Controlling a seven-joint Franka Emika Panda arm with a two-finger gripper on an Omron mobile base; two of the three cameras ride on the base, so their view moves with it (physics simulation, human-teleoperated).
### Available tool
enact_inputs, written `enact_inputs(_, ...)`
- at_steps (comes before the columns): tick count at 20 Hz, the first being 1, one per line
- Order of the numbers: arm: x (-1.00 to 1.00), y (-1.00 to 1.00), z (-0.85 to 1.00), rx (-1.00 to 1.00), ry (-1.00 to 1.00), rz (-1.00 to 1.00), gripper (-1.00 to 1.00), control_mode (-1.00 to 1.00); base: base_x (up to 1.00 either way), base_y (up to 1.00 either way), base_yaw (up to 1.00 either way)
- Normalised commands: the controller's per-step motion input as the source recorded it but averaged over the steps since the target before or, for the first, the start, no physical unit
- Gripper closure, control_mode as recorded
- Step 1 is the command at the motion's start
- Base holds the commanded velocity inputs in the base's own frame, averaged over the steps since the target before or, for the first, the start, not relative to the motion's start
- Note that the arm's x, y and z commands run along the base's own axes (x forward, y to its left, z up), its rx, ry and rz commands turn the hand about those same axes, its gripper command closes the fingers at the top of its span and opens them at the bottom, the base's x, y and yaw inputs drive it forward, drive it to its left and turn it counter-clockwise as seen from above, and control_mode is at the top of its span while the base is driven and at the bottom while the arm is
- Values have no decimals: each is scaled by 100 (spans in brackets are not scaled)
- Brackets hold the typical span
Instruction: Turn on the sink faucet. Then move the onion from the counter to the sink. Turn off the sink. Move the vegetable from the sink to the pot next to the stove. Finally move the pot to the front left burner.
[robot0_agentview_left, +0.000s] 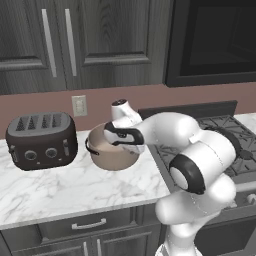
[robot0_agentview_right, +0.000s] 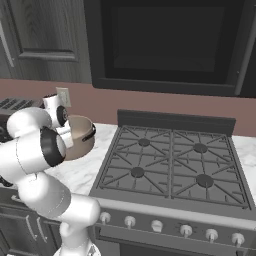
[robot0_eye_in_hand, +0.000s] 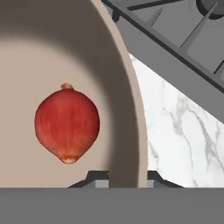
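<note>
The tan pot stands on the marble counter just left of the stove, and it also shows past my arm in the right base view. The red onion lies on the pot's floor. My gripper hangs over the pot's stove-side rim. One fingertip is inside the wall and the other outside, both pressed against it, so the gripper is shut on the rim. The sink and its faucet are out of view.
A dark toaster sits on the counter left of the pot. The stove's black grates begin right beside the pot, with the back left burner closest. A wall outlet and dark cabinets lie behind.
</note>
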Motion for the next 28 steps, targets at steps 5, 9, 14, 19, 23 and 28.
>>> enact_inputs(5, -40, -22, 7, 0, -7, -18, 100, -100, 0, 0, 0)
enact_inputs(9, -43, -35, 0, 0, -1, -24, 100, -100, 0, 0, 0)
enact_inputs(14, -30, -40, 7, 0, 0, -25, 100, -100, 0, 0, 0)
enact_inputs(19, -14, -55, 21, 1, 0, -29, 100, -100, 0, 0, 0)
enact_inputs(23, -2, -67, 22, 3, 0, -29, 100, -100, 0, 0, 0)
enact_inputs(28, -1, -70, 19, 2, -3, -27, 100, -100, 0, 0, 0)
